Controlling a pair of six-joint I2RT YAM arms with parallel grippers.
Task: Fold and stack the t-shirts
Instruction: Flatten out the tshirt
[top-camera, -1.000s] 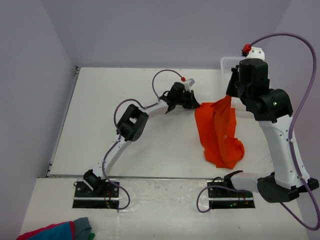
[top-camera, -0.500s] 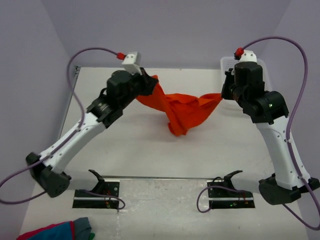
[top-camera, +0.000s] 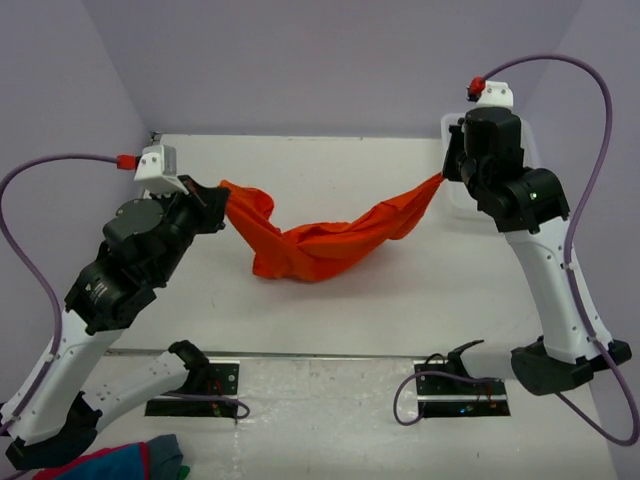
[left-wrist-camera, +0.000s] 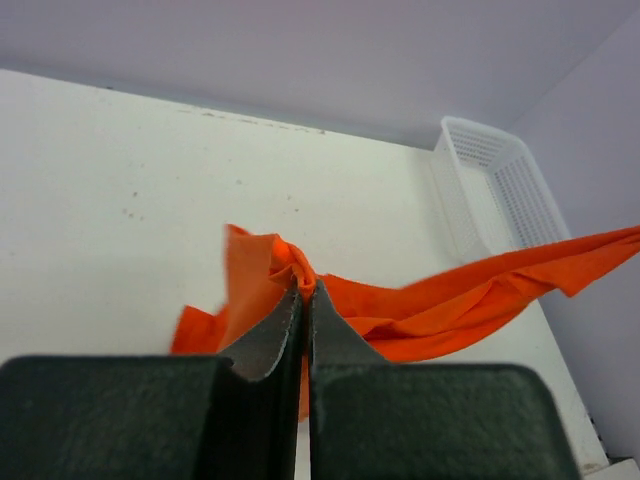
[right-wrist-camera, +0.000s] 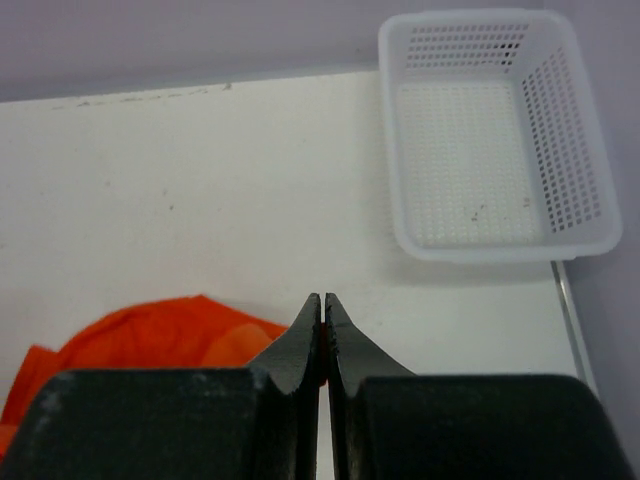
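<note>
One orange t-shirt (top-camera: 320, 240) hangs stretched above the table between both grippers, sagging in the middle with bunched folds. My left gripper (top-camera: 222, 203) is shut on its left end, raised over the table's left side. In the left wrist view the cloth (left-wrist-camera: 450, 305) bunches out of the closed left gripper (left-wrist-camera: 305, 287) and runs off to the right. My right gripper (top-camera: 441, 180) is shut on the right end, high at the back right. The right wrist view shows a sliver of orange pinched in the right gripper (right-wrist-camera: 323, 298), with the shirt (right-wrist-camera: 150, 335) hanging below to the left.
A white mesh basket (right-wrist-camera: 480, 130) sits at the table's back right corner, partly behind the right arm (top-camera: 530, 215). A red, blue and grey cloth bundle (top-camera: 120, 462) lies off the table at the front left. Walls close in the back and both sides.
The left arm has swung up and to the left with its end of the shirt, drawing the hanging cloth out into a long span. The right gripper has kept its hold, nearly still.
</note>
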